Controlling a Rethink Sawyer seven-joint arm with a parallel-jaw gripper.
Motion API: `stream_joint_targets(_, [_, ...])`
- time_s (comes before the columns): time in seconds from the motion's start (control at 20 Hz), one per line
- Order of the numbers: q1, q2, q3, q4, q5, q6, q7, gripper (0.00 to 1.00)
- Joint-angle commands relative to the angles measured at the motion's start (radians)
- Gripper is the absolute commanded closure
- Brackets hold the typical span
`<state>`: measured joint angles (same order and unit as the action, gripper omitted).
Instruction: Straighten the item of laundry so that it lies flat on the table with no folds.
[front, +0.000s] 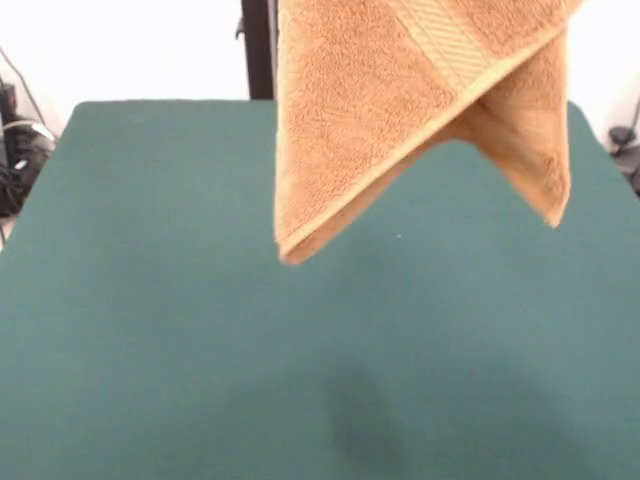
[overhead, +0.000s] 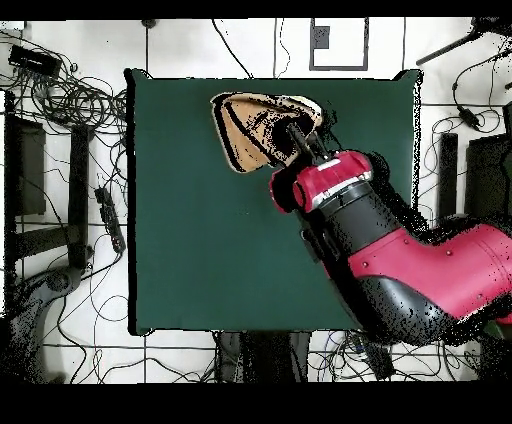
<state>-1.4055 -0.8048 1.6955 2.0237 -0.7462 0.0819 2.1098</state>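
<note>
While the towel (front: 400, 110) is hanging clear above the table (front: 180, 300), drooping in soft, light folds with two corners dangling, the gripper (overhead: 298, 137) is pinching it closed at the top; a hemmed corner looks the best hold.

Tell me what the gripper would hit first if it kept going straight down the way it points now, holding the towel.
The towel hanging from the gripper would meet the bare green table first, probably its lowest corner; nothing else shows beneath it. The height is hard to judge.
</note>
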Motion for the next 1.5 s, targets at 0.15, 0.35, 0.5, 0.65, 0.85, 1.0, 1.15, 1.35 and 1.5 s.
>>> stream_joint_targets(0.15, [0.142,0.081,-0.317,0.062,-0.214,0.103,-0.078,1.00])
stream_joint_targets(0.35, [0.216,0.059,-0.444,-0.006,-0.275,0.236,-0.127,1.00])
stream_joint_targets(0.5, [0.252,0.053,-0.503,-0.041,-0.315,0.272,-0.138,1.00])
stream_joint_targets(0.65, [0.266,0.119,-0.541,-0.081,-0.368,0.257,-0.158,1.00])
stream_joint_targets(0.85, [0.276,0.191,-0.578,-0.125,-0.453,0.193,-0.151,1.00])
stream_joint_targets(1.0, [0.290,0.231,-0.610,-0.154,-0.524,0.124,-0.109,1.00])
stream_joint_targets(1.15, [0.298,0.279,-0.633,-0.190,-0.594,0.047,-0.077,1.00])
stream_joint_targets(1.35, [0.257,0.404,-0.592,-0.202,-0.669,-0.030,-0.076,1.00])
stream_joint_targets(1.5, [0.275,0.420,-0.622,-0.210,-0.740,-0.062,-0.015,1.00])
